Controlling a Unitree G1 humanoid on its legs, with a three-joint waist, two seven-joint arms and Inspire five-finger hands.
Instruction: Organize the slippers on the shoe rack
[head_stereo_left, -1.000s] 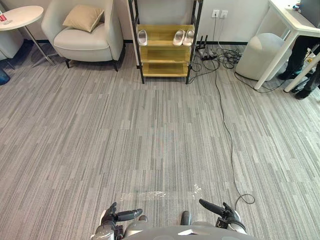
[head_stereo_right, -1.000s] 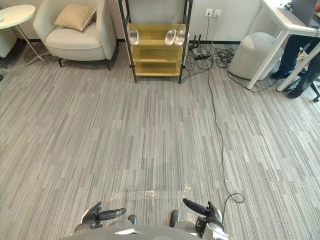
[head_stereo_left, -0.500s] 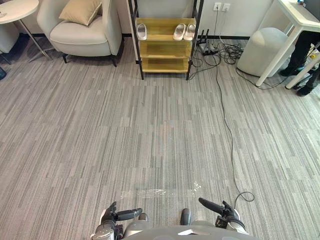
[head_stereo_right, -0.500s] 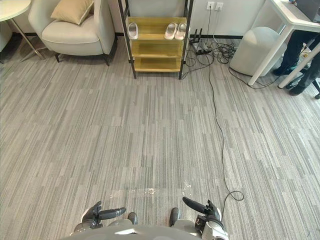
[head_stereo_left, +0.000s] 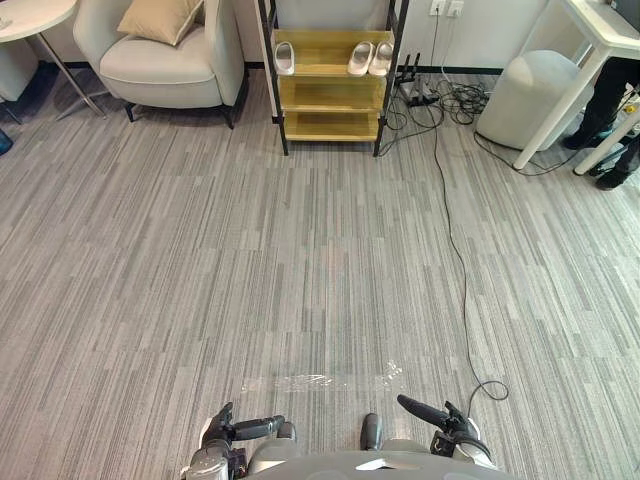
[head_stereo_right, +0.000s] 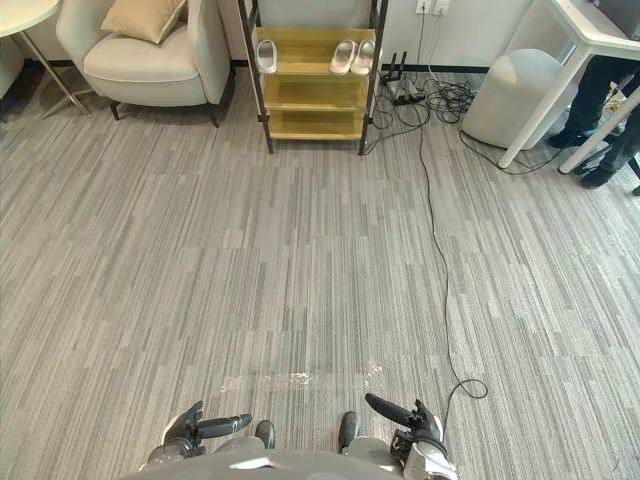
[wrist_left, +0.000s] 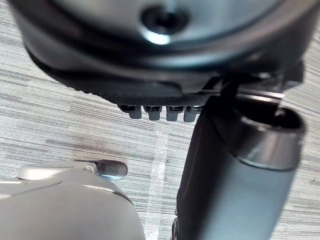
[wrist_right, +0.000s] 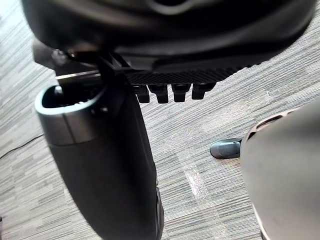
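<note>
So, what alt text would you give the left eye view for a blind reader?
A shoe rack stands at the far wall, its highest visible shelf holding a lone slipper at the left and a pair at the right, all white. Grey striped carpet stretches between it and the robot's left hand and right hand, both low, open and empty.

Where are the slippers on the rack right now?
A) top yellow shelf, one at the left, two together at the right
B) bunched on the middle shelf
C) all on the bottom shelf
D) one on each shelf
A: on the shoe rack's top yellow shelf, a single slipper lies at the left and a pair of slippers at the right.
</note>
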